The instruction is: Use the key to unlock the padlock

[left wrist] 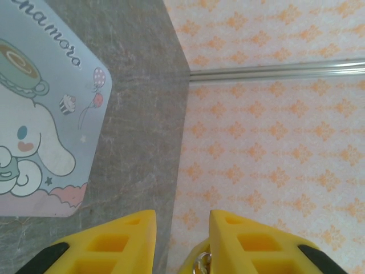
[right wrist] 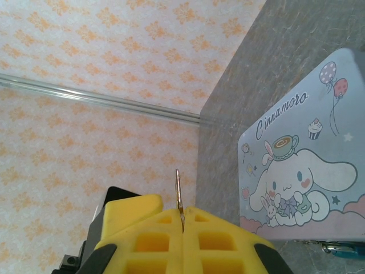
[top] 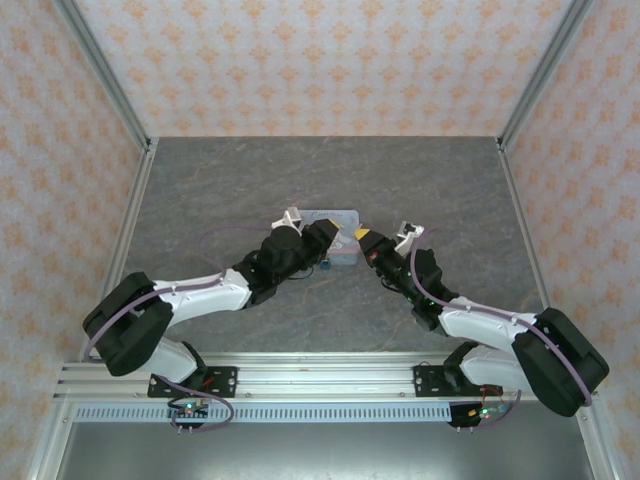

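Gripping the key in the right gripper, low in the centre of the right wrist view. Jaws shut tight on its lower end, thin blade standing clear above the yellow tips, likely to leave enough bare metal to enter a keyhole.

Tucked in the lower right corner of that same view, just beside the bottom edge of the Cinnamoroll tin: the padlock, a teal sliver cut off by the frame. Seen from the top camera as a blue speck just below the tin, near the left arm's wrist. Key and lock not yet brought together.

At the bottom of the left wrist view, the left gripper, jaws apart with wallpaper showing through the gap. Low in that gap, a small metal loop; impossible to say what it belongs to or whether either finger touches it. Probably placed there to take the key. Next, by judgement: handing the key to the left gripper, fiddly with it so small.
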